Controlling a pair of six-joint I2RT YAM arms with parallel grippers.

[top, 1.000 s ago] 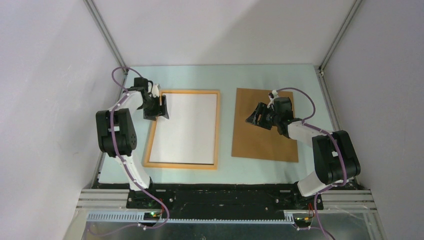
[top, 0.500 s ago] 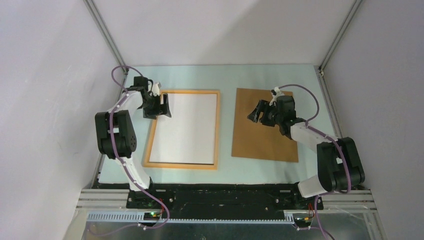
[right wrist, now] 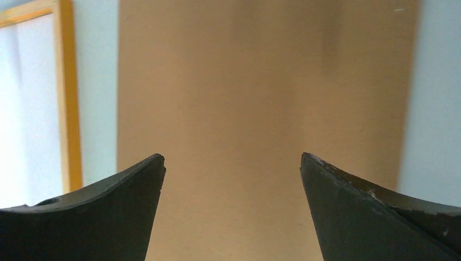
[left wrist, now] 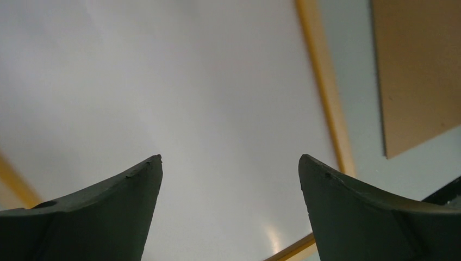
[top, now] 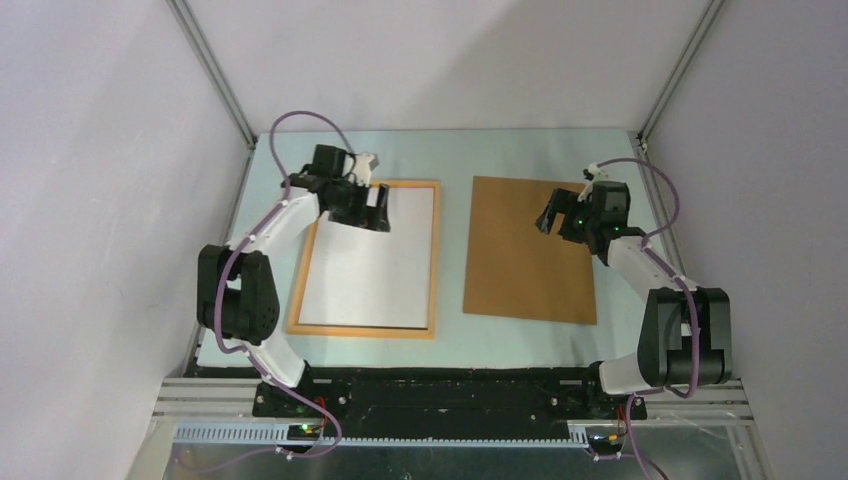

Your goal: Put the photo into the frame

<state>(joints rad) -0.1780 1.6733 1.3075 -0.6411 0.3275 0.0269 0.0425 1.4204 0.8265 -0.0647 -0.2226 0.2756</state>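
Observation:
The orange-tan frame [top: 434, 262] lies flat on the left half of the table. The photo [top: 370, 270] lies inside it, white back up, its picture side hidden. My left gripper [top: 378, 213] is open and empty above the photo's far edge. In the left wrist view the photo's white back [left wrist: 179, 92] fills the picture, with the frame's edge [left wrist: 326, 92] on the right. My right gripper [top: 553, 217] is open and empty over the far right part of the brown backing board [top: 525, 260]. The right wrist view shows the board [right wrist: 261, 98] between the jaws and the frame [right wrist: 68, 98] at left.
The backing board lies flat to the right of the frame, a strip of pale table [top: 452, 250] between them. Grey enclosure walls stand on three sides. The arm bases and a black rail [top: 450, 392] are at the near edge.
My left gripper has moved from the frame's far left corner rightward to the middle of its far edge. My right gripper has moved right and farther back over the backing board.

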